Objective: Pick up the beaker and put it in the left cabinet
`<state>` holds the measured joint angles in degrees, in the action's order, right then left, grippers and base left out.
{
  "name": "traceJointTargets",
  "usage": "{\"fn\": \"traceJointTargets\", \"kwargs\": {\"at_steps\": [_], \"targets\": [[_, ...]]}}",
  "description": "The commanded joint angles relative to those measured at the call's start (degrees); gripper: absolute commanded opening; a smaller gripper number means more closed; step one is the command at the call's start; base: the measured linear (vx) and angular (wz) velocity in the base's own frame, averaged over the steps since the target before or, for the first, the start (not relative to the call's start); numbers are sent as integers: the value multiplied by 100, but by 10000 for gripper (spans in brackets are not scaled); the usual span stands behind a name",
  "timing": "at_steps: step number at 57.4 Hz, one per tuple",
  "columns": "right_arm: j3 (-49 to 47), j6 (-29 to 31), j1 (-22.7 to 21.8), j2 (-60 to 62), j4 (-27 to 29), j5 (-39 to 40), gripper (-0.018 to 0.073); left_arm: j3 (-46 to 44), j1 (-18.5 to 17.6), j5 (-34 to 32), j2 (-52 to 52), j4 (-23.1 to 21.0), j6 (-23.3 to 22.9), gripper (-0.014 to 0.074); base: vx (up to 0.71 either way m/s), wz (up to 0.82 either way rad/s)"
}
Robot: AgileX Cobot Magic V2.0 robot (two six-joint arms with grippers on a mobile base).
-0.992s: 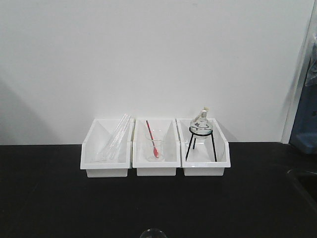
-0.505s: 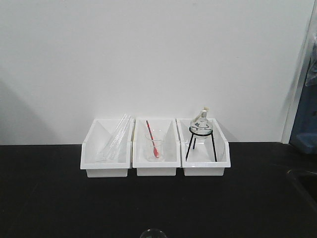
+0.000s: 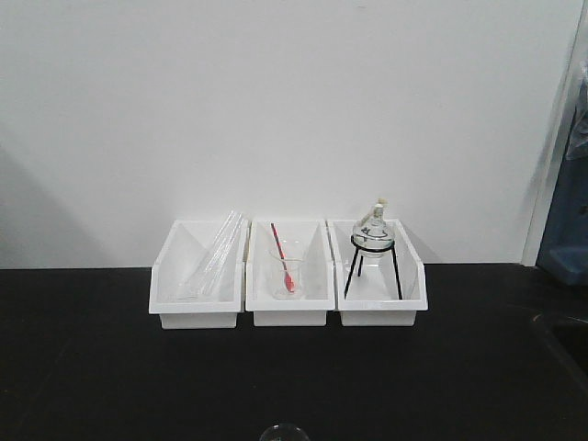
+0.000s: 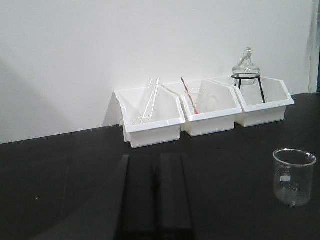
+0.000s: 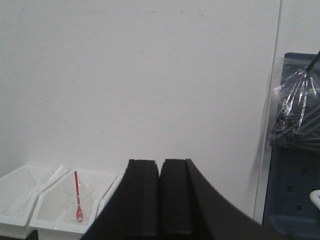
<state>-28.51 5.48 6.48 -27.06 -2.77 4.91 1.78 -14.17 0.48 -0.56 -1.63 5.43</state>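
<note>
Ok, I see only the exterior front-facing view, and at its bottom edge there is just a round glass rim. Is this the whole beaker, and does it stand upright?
Observer: Yes. The left wrist view shows the whole beaker standing upright and empty on the black bench.
Operator: And where is it from the left claw?
Observer: It is to the right of the left claw and apart from it. The claw fingers are close together with nothing between them.
</note>
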Motion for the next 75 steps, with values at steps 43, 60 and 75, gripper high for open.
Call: {"fn": "traceJointTargets", "kwargs": {"at_steps": [43, 60, 75], "targets": [[-966, -76, -18, -2617, -7, 2198, 291, 94, -32, -478, -104, -47, -19, 1, 0, 0], [-953, -70, -18, -2617, 111, 2391, 730, 94, -32, -478, -104, -47, -19, 1, 0, 0], [-953, -484, -11, -2678, 61, 2466, 701, 94, -32, -478, -104, -47, -19, 1, 0, 0]]}}
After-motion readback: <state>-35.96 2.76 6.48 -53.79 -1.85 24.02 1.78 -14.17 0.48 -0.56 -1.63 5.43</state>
